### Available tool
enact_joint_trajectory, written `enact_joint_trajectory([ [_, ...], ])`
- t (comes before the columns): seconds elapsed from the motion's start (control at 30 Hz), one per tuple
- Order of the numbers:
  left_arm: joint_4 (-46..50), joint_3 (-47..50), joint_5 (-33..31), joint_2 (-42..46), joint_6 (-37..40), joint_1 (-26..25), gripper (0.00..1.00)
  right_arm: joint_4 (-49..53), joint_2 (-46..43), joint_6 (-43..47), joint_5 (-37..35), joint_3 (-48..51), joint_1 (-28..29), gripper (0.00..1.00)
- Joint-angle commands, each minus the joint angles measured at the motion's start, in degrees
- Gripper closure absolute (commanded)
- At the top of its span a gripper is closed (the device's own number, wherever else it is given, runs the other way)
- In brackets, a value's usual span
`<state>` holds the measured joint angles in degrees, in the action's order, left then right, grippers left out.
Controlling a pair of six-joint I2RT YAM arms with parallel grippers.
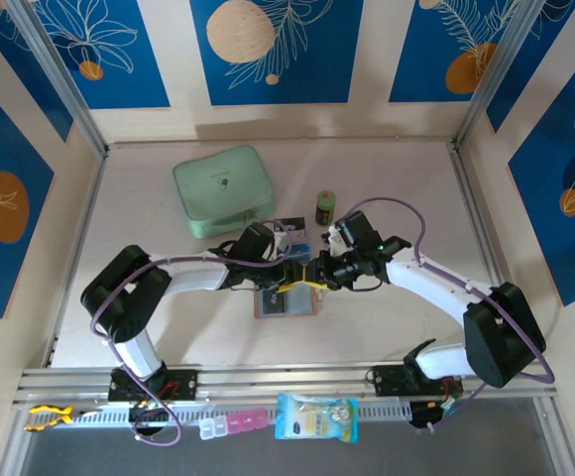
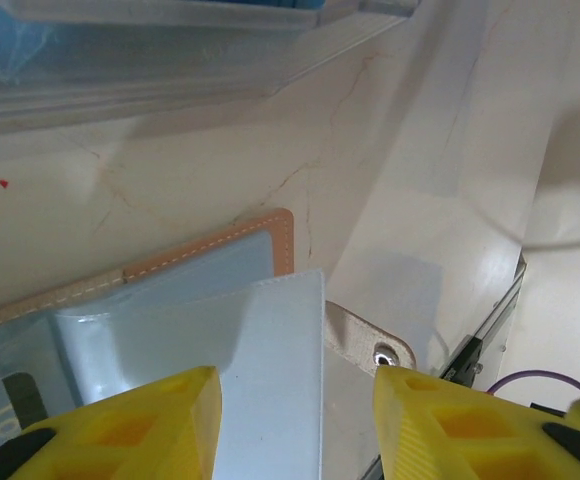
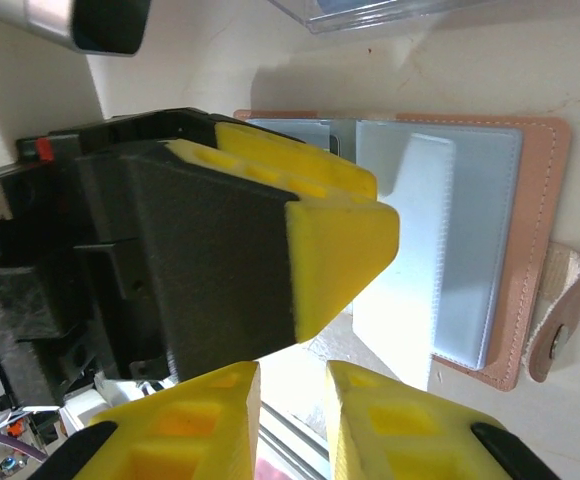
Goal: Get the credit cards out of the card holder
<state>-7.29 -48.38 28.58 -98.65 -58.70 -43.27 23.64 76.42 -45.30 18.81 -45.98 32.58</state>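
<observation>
Top: card holder lies open, centre of worktop, near of mint case.
L wrist: L tool jaws apart, empty, over holder's grey pocket.
R wrist: R tool slightly open, empty, beside holder.

Both arms share one build: the left arm and the right arm have white tubular links between bulky matte-black joint housings, and a thin purple cable trails along each. A small green light glows on the right wrist. The left tool and right tool carry blocky yellow fingers with hollowed cells, set on black mounts.
</observation>
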Motion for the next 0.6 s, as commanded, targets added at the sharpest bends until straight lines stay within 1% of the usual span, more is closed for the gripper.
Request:
enact_joint_trajectory([
  [0.0,-1.6,0.0,1.8,-1.7,-0.6,-0.3,0.56,1.2,-1.4,-0.5,-0.2,0.7,0.3,0.76],
  [0.2,-2.0,0.3,1.6,-1.7,-0.5,-0.3,0.57,1.0,-1.2,-0.7,0.0,1.0,0.4,0.76],
  [0.57,0.8,2.8,-1.2,5.1,0.5,1.4,0.59,-0.7,1.3,-1.0,0.6,0.6,1.4,0.76],
])
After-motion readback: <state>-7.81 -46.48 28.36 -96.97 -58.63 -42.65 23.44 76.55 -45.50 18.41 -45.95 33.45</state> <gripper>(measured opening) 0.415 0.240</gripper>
